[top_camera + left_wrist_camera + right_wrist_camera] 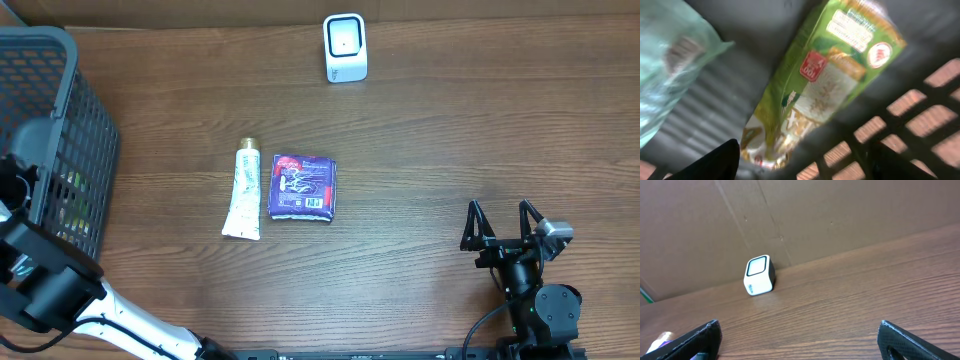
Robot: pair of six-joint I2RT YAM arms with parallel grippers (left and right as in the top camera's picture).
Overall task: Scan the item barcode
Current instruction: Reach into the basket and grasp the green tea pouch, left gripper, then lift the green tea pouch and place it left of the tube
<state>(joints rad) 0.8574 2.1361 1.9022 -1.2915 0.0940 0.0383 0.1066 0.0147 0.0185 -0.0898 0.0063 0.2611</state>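
- Two arms stand at the counter (420, 150), and only the left one is near the job: it reaches down into the grey basket (95, 130) at the left edge.
- Inside the basket lies a green packet (825, 85), which I take to be the item to scan; a pale see-through wrapper (670, 65) lies beside it.
- Seen from the left wrist, the long axis of the packet runs slanted, from lower left to upper right, and its lower end sits between the two fingers of the left end effector (807, 167).
- Those fingers are apart and clamp nothing; one is clear of the packet, the other is just beside it.
- I judge that the grasp should close across the narrow width, near this lower end.
- The right end effector (505, 232) hangs far off on the other side, its fingers wide apart and empty.
- The white scanner (345, 47) stands at the far edge of the counter, well apart from the basket.
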